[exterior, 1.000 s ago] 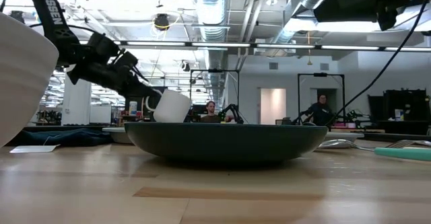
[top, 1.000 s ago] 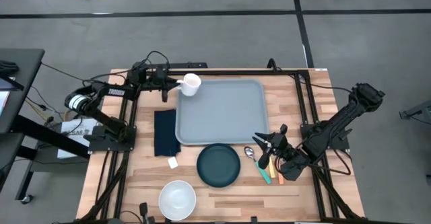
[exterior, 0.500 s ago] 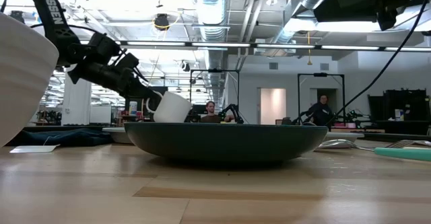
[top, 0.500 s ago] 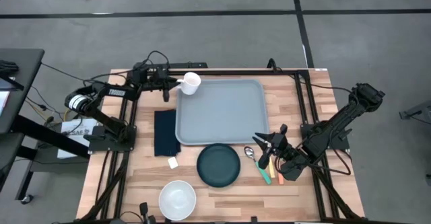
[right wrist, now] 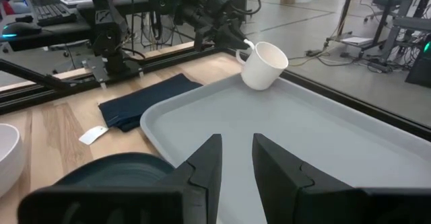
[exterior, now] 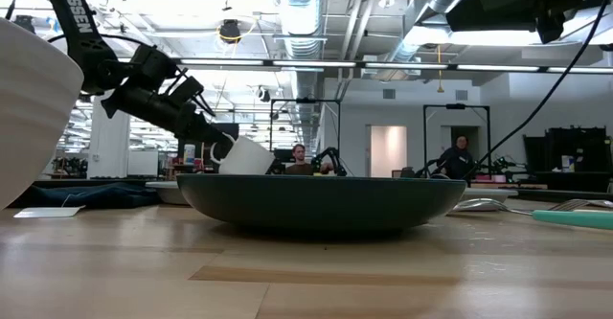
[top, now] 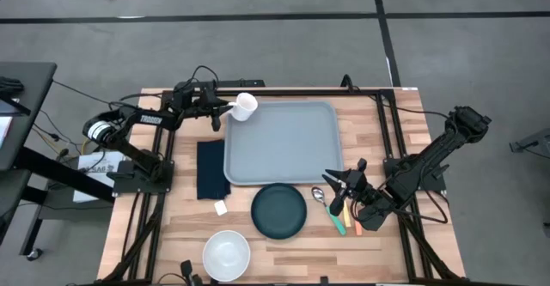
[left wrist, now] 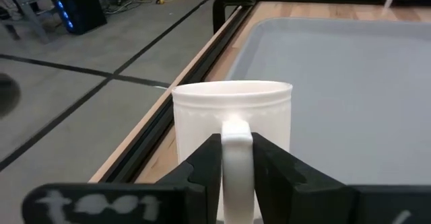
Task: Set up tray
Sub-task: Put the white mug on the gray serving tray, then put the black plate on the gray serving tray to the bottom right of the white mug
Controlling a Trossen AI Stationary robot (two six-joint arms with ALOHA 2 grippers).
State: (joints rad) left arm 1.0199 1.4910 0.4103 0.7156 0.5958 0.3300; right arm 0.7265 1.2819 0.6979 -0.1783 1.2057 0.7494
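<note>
A white mug [top: 245, 106] hangs tilted over the far left corner of the light grey-blue tray [top: 284, 144], and my left gripper [top: 225, 107] is shut on its handle. The low view shows the mug [exterior: 247, 156] leaning, just above the plate's rim. In the right wrist view the mug [right wrist: 264, 64] is at the tray's [right wrist: 303, 136] far corner. My right gripper [top: 342, 179] waits open near the tray's near right corner, beside the cutlery [top: 339, 213]. My left gripper pinches the mug's handle [left wrist: 236, 150] between its two fingers [left wrist: 199, 170], one on each side of the loop. It comes from the table's left, slanting downward. The mug is tilted, its mouth turned up and toward the table's right; whether its base touches the tray I cannot tell.
A dark teal plate [top: 279, 210] sits at the tray's near edge and a white bowl [top: 227, 254] nearer still. A dark navy folded napkin [top: 210, 167] lies left of the tray, with a small white tag beside it. A spoon [top: 318, 195] and coloured cutlery lie right of the plate.
My left gripper has tipped downward and sunk a little over the tray's far left corner. The mug in it leans more than before and sits lower behind the plate's rim in the low view. It has stayed shut on the handle.
</note>
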